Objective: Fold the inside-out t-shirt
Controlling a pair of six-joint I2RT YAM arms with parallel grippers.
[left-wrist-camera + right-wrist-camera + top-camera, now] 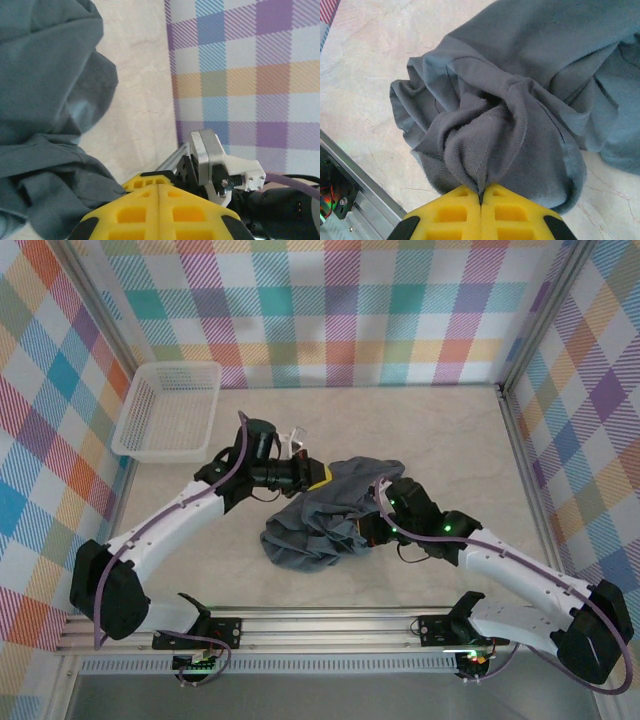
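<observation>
The right gripper (481,190) pinches a thin bit of t-shirt (530,90), the left gripper (159,186) closed at its edge, so layers may lift tangled.

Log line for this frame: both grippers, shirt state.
left gripper: shut, hold unclear | right gripper: shut on t-shirt | t-shirt: bunched, unfolded

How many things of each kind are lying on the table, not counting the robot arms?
Grey t-shirt: 1
White basket: 1
Total: 2
</observation>
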